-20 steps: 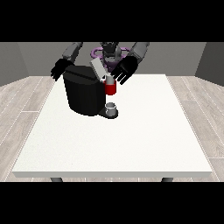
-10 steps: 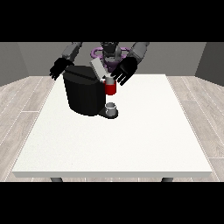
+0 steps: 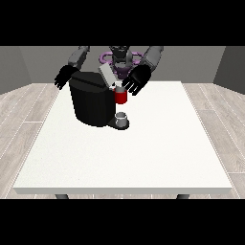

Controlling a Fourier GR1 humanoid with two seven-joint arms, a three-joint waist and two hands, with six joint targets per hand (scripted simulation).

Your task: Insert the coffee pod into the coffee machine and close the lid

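A black coffee machine (image 3: 91, 99) stands on the white table (image 3: 143, 148) at the back left. Its grey lid (image 3: 107, 75) is tilted up over the red pod holder (image 3: 120, 96). A small white shape, apparently the pod (image 3: 119, 85), shows at the holder's top. A small grey cup (image 3: 122, 117) sits on the machine's base under the holder. The hand at the view's right (image 3: 135, 80) hovers just right of the lid and holder, fingers spread and pointing down. The hand at the view's left (image 3: 64, 76) hangs behind the machine's left corner, fingers relaxed.
The table's front and right parts stretch out in white towards the camera. Wooden floor surrounds the table. The robot's torso (image 3: 120, 60) stands behind the machine at the far edge.
The hand at the view's right has dropped slightly and moved closer to the lid and red holder. The other hand and the machine stay put.
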